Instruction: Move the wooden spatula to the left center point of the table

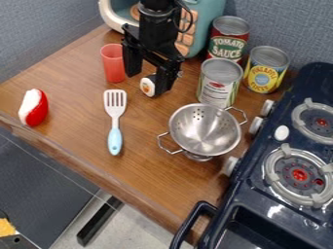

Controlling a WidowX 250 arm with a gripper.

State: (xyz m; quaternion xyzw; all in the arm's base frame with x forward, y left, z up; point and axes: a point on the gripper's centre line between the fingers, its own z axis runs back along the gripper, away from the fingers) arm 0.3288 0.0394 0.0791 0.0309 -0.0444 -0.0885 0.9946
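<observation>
Spatula [115, 117] is laid flat on counter [75, 114], L of colander [205, 130]; fingers [148, 81] are spread wide, nr slotted end; prob. light, stiff, w/ slippery hndl, best gripped at neck, nr balance pt
</observation>
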